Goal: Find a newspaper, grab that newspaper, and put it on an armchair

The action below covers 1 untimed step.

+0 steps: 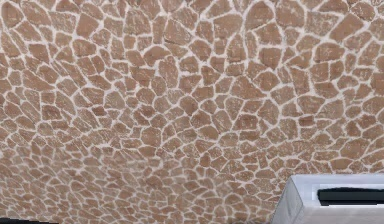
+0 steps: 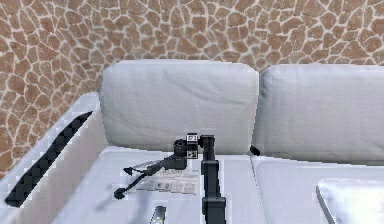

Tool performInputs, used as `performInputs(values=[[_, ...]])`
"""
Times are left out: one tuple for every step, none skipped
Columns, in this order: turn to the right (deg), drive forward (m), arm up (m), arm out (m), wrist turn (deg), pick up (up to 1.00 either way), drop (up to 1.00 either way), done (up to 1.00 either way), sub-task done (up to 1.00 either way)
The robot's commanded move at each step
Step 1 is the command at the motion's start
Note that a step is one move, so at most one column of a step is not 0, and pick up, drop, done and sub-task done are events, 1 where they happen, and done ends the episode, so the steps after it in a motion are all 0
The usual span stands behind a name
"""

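Observation:
A flat pale sheet with grey print, shaped like a newspaper (image 2: 172, 184), lies on the left seat cushion of a white sofa (image 2: 175, 100). My arm rises as a dark bar from the bottom edge of the arm side view. The gripper (image 2: 128, 183) reaches left and down over the seat, its thin fingers (image 2: 148, 166) running along the sheet's left side. I cannot tell whether the gripper holds anything or touches the sheet.
A small dark object (image 2: 158, 213) lies on the seat near the bottom edge. A white cushion-like shape (image 2: 352, 200) sits at the bottom right. The sofa's armrest (image 2: 55, 155) carries a dark strip. A stone-patterned wall (image 1: 180, 90) stands close ahead, with the sofa's corner (image 1: 330, 198) at the forward view's bottom right.

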Motion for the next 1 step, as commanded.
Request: performInputs(values=[[0.0, 0.0, 0.0, 0.0, 45.0, 0.0, 0.0, 0.0, 0.0]])
